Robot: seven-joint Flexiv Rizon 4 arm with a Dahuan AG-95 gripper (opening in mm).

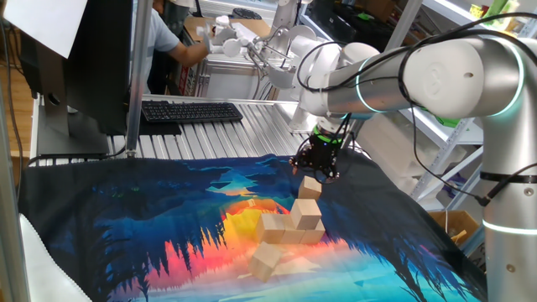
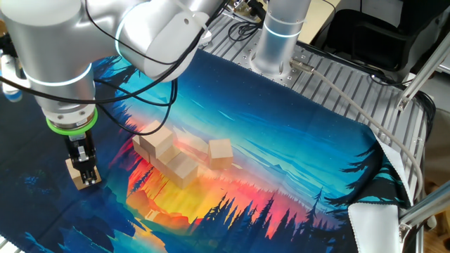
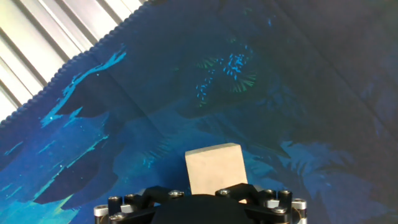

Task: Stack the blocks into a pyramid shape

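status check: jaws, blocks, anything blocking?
Gripper pointing down, jaws open above a lone block, no grip visible. Other blocks clustered apart on the printed cloth, partly stacked. Nothing in the way.

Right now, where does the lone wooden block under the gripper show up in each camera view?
One fixed view: the lone block is right of center, just below the gripper.
The other fixed view: it is at far left, at the gripper's tip.
Hand view: it is bottom center.
Shared landmark: the painted cloth it lies on.
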